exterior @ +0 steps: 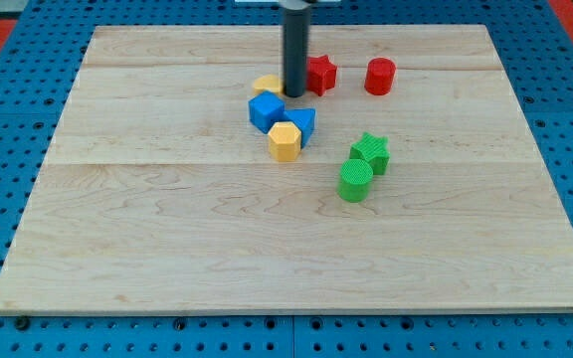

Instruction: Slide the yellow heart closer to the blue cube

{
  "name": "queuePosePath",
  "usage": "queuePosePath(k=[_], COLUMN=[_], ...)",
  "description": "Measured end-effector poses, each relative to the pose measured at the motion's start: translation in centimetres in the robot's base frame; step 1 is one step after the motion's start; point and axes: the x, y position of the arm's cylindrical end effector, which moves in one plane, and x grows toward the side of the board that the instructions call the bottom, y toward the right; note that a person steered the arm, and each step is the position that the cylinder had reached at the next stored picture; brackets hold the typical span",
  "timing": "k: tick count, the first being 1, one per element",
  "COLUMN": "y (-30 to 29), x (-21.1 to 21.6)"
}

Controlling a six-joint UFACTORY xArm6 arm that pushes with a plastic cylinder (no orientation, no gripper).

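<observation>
The yellow heart [266, 85] lies near the board's top middle, partly hidden by my rod. It touches or nearly touches the top edge of the blue cube [265, 109] just below it. My tip [293, 94] rests at the heart's right side, just above and right of the blue cube.
A blue triangular block [303, 123] and a yellow hexagonal block [285, 141] sit against the cube's lower right. A red star [321, 74] and a red cylinder [379, 76] lie right of my tip. A green star [371, 151] and a green cylinder [355, 180] lie lower right. The wooden board [167, 249] bears all of them.
</observation>
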Motion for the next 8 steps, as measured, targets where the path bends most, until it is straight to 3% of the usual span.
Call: queuePosePath(k=[1, 2, 3, 4, 5, 6, 7, 8], y=[-7.2, -10.1, -15.1, -15.1, -21.3, -22.2, -13.3, -18.6], x=[-0.6, 3.4, 4.7, -2.0, -1.4, 6.8, 7.1, 7.3])
